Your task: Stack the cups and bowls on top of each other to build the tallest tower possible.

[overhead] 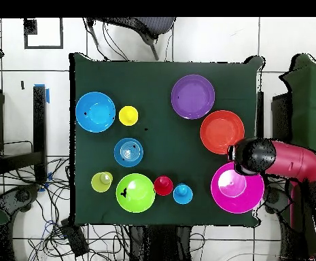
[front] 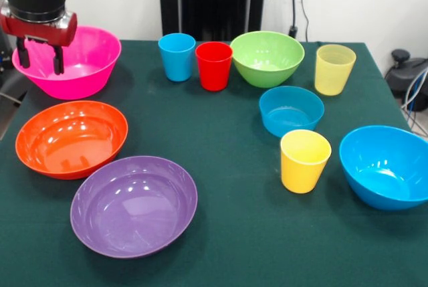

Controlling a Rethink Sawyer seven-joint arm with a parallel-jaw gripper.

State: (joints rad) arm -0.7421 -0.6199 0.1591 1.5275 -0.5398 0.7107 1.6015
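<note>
The gripper [front: 40, 56], fingers fully parted and empty, is hung over the upright pink bowl [front: 80, 73], presumably to take the base. No tower is built; orange bowl [front: 70, 136] lies at six o'clock from it.

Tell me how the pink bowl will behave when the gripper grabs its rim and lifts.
The pink bowl looks like thin glossy plastic, so probably light but slippery between the fingers of the gripper. Held by one side of its wide rim, it would likely tilt. Its flat base should keep it steady if nudged.
</note>
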